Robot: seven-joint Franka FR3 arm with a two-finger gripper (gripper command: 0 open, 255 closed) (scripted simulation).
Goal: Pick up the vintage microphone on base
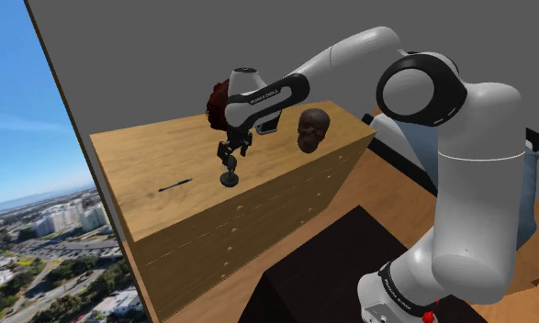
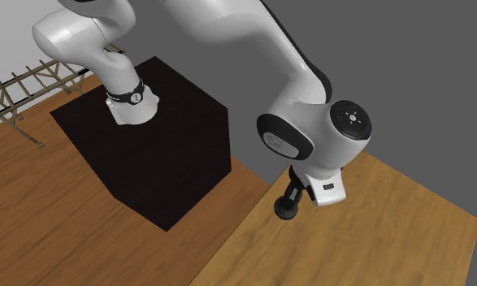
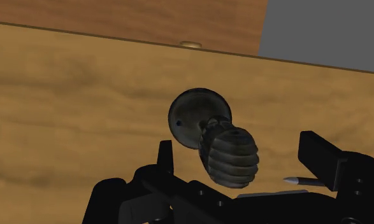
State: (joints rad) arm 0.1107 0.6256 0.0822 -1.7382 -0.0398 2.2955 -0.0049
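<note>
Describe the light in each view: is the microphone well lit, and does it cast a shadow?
Shoulder view: the dresser top is evenly lit; the microphone casts no clear shadow on it. Wrist view: dim, so the microphone looks dark, yet its ribbed head is sharp. Second exterior view: the stand is flat black, almost without shading.
</note>
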